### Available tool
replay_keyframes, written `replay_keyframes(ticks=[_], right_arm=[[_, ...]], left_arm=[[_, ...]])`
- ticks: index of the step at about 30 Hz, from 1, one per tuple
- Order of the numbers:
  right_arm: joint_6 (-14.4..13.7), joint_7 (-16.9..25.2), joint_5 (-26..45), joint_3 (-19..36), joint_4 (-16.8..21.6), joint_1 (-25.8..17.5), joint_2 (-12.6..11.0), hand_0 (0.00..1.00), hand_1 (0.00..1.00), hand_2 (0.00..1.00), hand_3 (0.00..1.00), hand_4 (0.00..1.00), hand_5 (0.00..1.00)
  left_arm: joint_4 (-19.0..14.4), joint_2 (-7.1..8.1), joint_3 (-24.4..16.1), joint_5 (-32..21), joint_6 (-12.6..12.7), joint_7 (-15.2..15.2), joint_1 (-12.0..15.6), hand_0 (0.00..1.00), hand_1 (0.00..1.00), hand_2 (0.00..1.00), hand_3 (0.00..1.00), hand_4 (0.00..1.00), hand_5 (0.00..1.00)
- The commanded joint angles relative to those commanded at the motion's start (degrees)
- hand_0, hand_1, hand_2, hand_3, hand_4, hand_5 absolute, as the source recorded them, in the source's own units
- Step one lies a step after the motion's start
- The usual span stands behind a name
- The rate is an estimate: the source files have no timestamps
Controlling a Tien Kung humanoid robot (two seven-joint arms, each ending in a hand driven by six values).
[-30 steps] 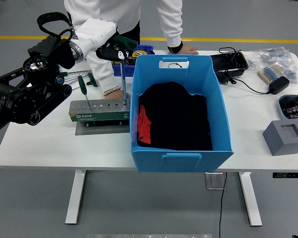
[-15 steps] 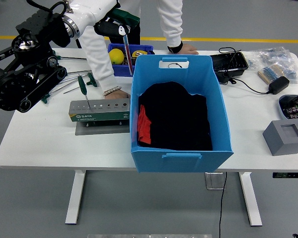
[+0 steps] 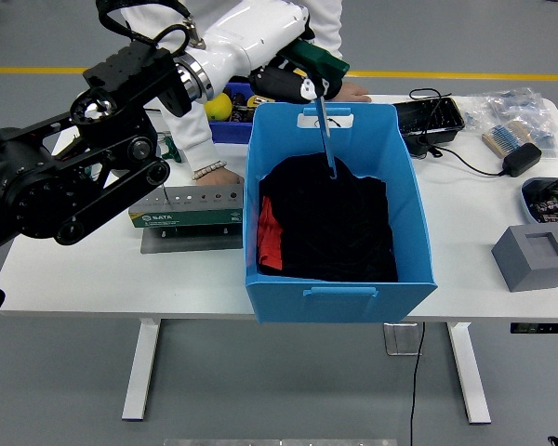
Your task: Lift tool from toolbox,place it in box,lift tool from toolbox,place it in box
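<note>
- Up over the blue box (image 3: 339, 293), the left hand (image 3: 293, 79) has its fingers curled around the green handle of a tool (image 3: 326, 130).
- From that grip the tool's thin metal shaft hangs almost straight down, its tip inside the box's open top and just above the dark cloth (image 3: 330, 223) lying there.
- A patch of red cloth (image 3: 271, 234) shows at the left edge of the dark one, against the box's left wall.
- Left of the box, the grey toolbox (image 3: 186, 206) sits on a dark base plate (image 3: 191, 242) on the white table (image 3: 121, 274); its top has a row of holes, and the black left arm hides its left end.
- Behind the box's far left corner stands a small blue bin (image 3: 232, 121) with a yellow round object (image 3: 218, 105) in it.
- A person in white sleeves stands at the far side, one hand (image 3: 221, 173) resting on the table just behind the toolbox, the other hand (image 3: 349, 91) flat on the table beyond the box's far wall.
- On the right side of the table lie a black tray (image 3: 430, 119), a black power adapter (image 3: 522, 159) with its cable, and a grey foam block (image 3: 536, 256) near the front edge.
</note>
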Motion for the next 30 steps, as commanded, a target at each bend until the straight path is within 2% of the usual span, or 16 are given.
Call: replay_keyframes(ticks=[4, 12, 15, 21, 22, 27, 28, 30], right_arm=[[0.0, 0.0, 0.0, 0.0, 0.0, 0.3, -0.1, 0.652, 0.634, 0.691, 0.550, 0.781, 0.672], [0.1, 0.2, 0.3, -0.3, 0.0, 0.6, -0.3, 0.651, 0.634, 0.692, 0.551, 0.781, 0.671], [0.1, 0.1, 0.0, -0.2, -0.1, 0.7, -0.3, 0.651, 0.634, 0.692, 0.551, 0.781, 0.671], [0.2, 0.0, -0.6, 0.1, -0.1, 0.9, -0.4, 0.651, 0.633, 0.691, 0.550, 0.781, 0.672], [0.2, -0.1, -0.7, 0.1, -0.1, 1.0, -0.4, 0.651, 0.634, 0.691, 0.549, 0.781, 0.671], [0.2, -0.1, -0.8, 0.0, -0.1, 1.2, -0.5, 0.651, 0.634, 0.691, 0.549, 0.781, 0.671], [0.2, -0.1, -0.9, 0.0, -0.1, 1.3, -0.5, 0.651, 0.633, 0.691, 0.550, 0.781, 0.671], [0.2, -0.1, -1.1, 0.1, -0.1, 1.4, -0.6, 0.651, 0.633, 0.691, 0.550, 0.781, 0.671]], left_arm=[[1.3, -1.46, 2.8, -1.4, -0.3, -1.2, -0.2, 0.111, 0.002, 0.028, 0.057, 0.656, 0.527], [8.0, -4.46, 8.2, -5.9, -2.8, -3.1, -1.7, 0.123, 0.002, 0.037, 0.063, 0.650, 0.520], [9.8, -5.34, 9.3, -6.6, -4.3, -3.4, -2.2, 0.123, 0.002, 0.037, 0.063, 0.650, 0.520], [15.9, -8.04, 11.6, -9.0, -9.7, -3.9, -3.5, 0.130, 0.002, 0.046, 0.075, 0.649, 0.518], [17.1, -8.52, 11.8, -9.6, -10.8, -3.9, -3.6, 0.128, 0.002, 0.035, 0.070, 0.769, 0.686], [20.8, -10.51, 12.7, -11.3, -14.3, -3.5, -4.0, 0.128, 0.002, 0.035, 0.070, 0.769, 0.686], [21.4, -10.97, 13.2, -11.4, -14.9, -3.4, -4.2, 0.129, 0.002, 0.040, 0.072, 0.810, 0.781], [22.2, -11.69, 14.0, -11.6, -15.3, -3.4, -4.3, 0.129, 0.002, 0.040, 0.072, 0.810, 0.781]])
